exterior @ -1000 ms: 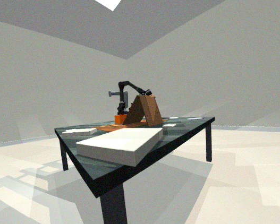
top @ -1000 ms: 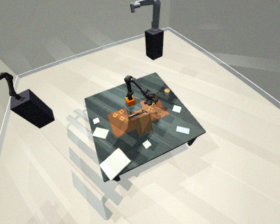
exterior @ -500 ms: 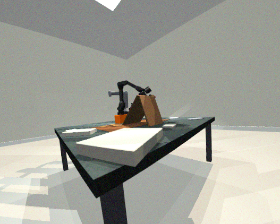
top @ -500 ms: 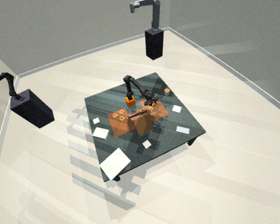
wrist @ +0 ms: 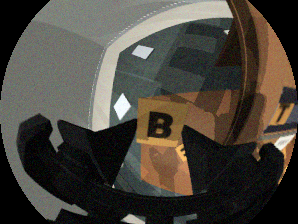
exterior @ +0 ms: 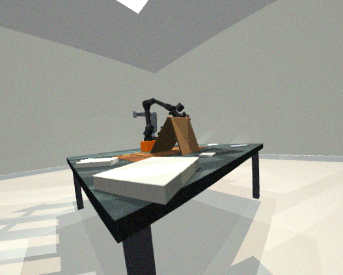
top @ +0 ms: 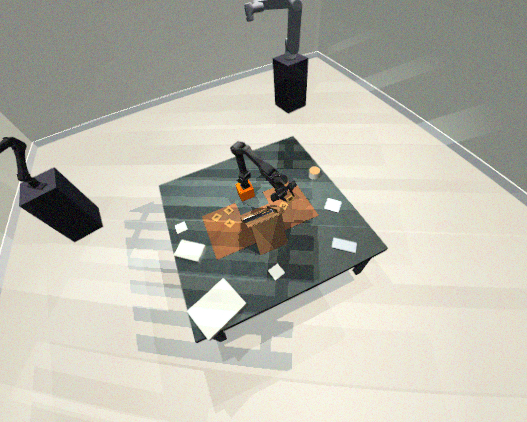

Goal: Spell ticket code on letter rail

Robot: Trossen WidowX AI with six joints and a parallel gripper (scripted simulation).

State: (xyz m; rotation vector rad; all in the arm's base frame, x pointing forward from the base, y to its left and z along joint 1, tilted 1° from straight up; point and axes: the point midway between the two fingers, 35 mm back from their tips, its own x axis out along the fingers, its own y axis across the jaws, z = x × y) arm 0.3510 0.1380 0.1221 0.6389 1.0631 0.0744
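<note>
Wrist view: the black parallel-jaw gripper (top: 286, 192) (exterior: 185, 115) (wrist: 160, 125), fingers partly apart, pinches a square yellow B tile (wrist: 161, 122) by opposite sides, probably keeping its edges aligned for sliding into the dark letter rail (top: 260, 215) (wrist: 289, 95) towards 3 o'clock, where 1 yellow T tile (wrist: 282, 114) shows.

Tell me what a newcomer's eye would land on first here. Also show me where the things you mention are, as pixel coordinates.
Probably the tile marked with a bold black B (wrist: 161, 123), held between the dark fingers in the wrist view. Next, the bright orange block (top: 244, 191) (exterior: 147, 146) at the foot of the black arm (top: 262, 167) (exterior: 146, 120), and the tent-shaped brown board (top: 268, 234) (exterior: 184, 135) standing on the dark table (top: 332, 227) (exterior: 113, 212).
</note>
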